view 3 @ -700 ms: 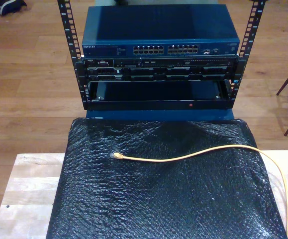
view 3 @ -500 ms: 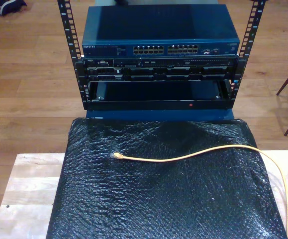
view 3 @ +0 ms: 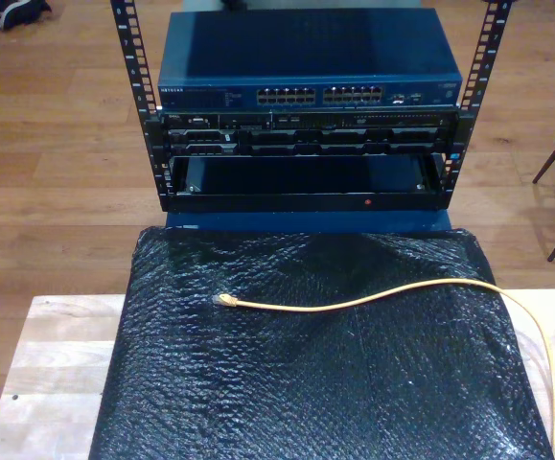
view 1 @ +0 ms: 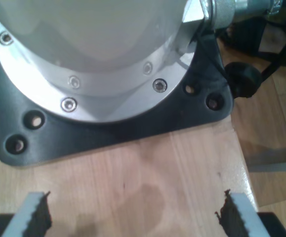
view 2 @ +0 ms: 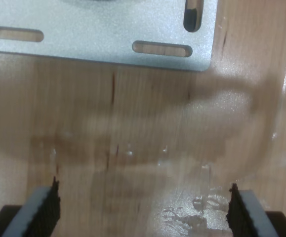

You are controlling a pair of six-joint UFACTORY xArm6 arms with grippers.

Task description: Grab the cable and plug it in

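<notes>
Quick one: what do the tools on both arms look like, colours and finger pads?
My first tool has pale grey fingers with black serrated pads. My second tool matches: grey fingers, black ridged pads. A silver, round arm base with screws sits on a black plate.

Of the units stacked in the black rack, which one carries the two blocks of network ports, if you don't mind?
The blue network switch on top: its front shows two port blocks, whereas the black units below lack them.
</notes>
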